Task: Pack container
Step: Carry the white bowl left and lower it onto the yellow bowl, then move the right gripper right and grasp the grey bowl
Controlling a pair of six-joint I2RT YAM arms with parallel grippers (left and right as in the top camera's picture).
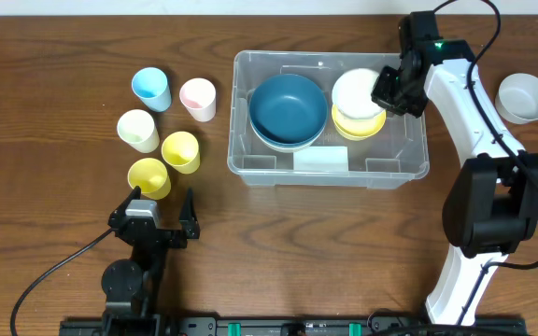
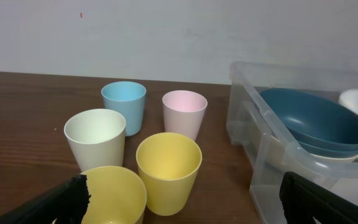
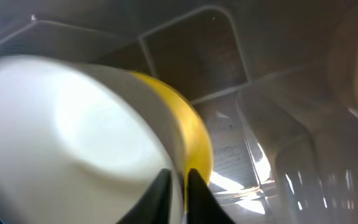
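Right arm: arched from the near right of the brown wooden table (image 1: pixel 63 56) over the large rectangular clear plastic bin (image 1: pixel 400 149), which stands at table centre. Right pincer (image 3: pixel 179 183): lowered into the bin's right end, fingertips set narrowly either side of the rim of a round white bowl (image 1: pixel 356 91); gripping or loose, cannot tell. White bowl is over a round yellow bowl (image 1: pixel 358 128). Bin's left half: dark blue round bowl (image 1: pixel 283 107), stacked on a paler one. Left arm: low, near left. Left pincer (image 1: pixel 162 198): spread wide, facing five plastic cups (image 1: pixel 180 151).

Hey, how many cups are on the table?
5, all left of the container: blue cup, pink cup, cream cup, yellow cup, and front yellow cup. None seem hidden.
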